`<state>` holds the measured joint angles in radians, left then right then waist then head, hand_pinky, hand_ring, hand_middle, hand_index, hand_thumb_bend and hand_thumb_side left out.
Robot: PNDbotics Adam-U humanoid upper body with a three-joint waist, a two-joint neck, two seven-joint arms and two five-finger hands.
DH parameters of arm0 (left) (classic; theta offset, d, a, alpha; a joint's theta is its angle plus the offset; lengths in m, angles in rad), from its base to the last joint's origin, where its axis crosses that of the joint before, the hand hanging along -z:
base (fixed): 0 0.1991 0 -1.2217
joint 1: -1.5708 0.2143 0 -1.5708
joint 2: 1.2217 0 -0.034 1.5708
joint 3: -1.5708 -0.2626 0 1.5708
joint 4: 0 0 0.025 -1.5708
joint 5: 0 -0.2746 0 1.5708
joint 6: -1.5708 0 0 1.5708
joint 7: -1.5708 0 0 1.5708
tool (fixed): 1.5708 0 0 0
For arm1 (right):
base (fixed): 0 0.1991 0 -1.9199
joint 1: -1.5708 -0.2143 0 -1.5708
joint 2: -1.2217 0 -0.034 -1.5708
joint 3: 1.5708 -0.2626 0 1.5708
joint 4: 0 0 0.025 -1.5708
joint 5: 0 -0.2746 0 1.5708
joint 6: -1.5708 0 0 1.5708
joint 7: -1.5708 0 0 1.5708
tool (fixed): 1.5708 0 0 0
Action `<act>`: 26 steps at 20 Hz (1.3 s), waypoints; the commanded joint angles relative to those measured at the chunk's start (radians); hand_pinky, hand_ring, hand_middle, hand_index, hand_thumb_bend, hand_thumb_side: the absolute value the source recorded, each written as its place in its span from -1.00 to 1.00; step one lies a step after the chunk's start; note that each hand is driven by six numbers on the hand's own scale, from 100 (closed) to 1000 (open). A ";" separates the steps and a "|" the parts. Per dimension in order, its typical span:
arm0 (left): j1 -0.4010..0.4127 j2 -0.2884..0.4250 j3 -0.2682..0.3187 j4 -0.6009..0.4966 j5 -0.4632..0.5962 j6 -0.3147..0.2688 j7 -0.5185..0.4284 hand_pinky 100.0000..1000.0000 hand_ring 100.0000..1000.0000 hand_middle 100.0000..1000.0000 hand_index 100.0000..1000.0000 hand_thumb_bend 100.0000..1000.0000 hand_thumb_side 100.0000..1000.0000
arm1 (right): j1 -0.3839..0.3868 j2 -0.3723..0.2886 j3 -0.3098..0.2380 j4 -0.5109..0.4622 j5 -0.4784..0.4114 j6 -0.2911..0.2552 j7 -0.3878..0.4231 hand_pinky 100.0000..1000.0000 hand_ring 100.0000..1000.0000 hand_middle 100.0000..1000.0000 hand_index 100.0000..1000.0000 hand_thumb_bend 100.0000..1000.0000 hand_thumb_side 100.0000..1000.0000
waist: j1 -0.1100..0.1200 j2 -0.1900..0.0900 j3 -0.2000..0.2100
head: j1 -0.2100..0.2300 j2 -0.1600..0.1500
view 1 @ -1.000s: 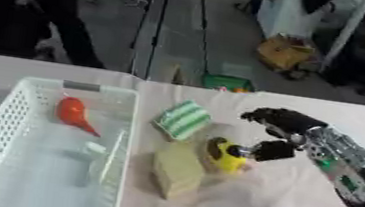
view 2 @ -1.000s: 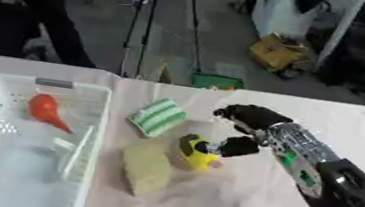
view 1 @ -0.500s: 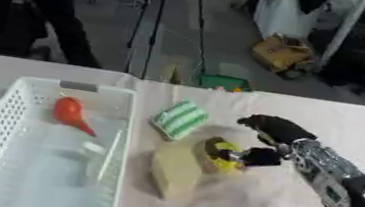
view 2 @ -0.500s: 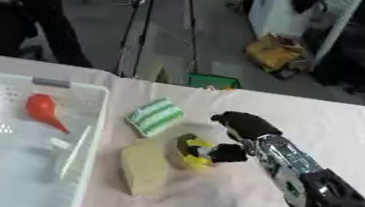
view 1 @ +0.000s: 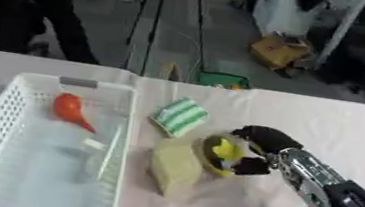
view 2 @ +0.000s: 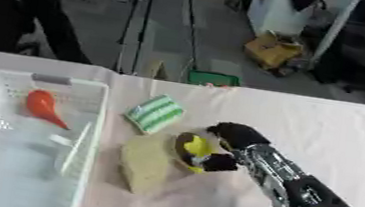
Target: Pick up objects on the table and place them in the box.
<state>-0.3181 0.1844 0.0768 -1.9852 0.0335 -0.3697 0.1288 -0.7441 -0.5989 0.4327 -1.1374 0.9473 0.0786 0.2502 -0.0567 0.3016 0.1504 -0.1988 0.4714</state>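
Right hand (view 1: 254,153) is open at the yellow toy (view 1: 224,152) btw, looks light & prob squishy, so grab its middle imo.

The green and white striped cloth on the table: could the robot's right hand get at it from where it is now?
Probably yes. The green and white striped cloth lies bare just beyond the right hand, with nothing between them. And that hand is open at a yellow and black toy, so it wouldn't have to let go first.

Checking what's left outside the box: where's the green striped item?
The green striped item lies on the table, just right of the white box, behind the tan block.
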 commanded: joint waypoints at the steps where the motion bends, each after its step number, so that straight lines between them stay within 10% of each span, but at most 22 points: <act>1: -0.011 0.004 -0.004 -0.015 0.003 0.004 -0.001 0.91 0.85 1.00 0.85 -0.99 1.00 | -0.018 -0.005 -0.006 0.019 0.036 -0.003 -0.015 0.76 0.85 0.65 0.93 0.22 1.00 | 0.001 -0.024 0.000 | 0.001 0.003; 26: -0.008 0.010 -0.005 -0.015 0.011 0.016 0.001 0.91 0.86 1.00 0.85 -0.98 1.00 | -0.035 -0.012 0.013 0.005 0.058 -0.059 0.029 0.77 0.85 0.33 0.74 0.03 1.00 | -0.007 -0.047 -0.021 | 0.006 0.013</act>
<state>-0.3179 0.1843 0.0711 -1.9852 0.0421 -0.3565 0.1295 -0.7606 -0.5765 0.4509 -1.1130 0.9986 0.0222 0.2713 -0.0663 0.2775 0.1311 -0.1943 0.4813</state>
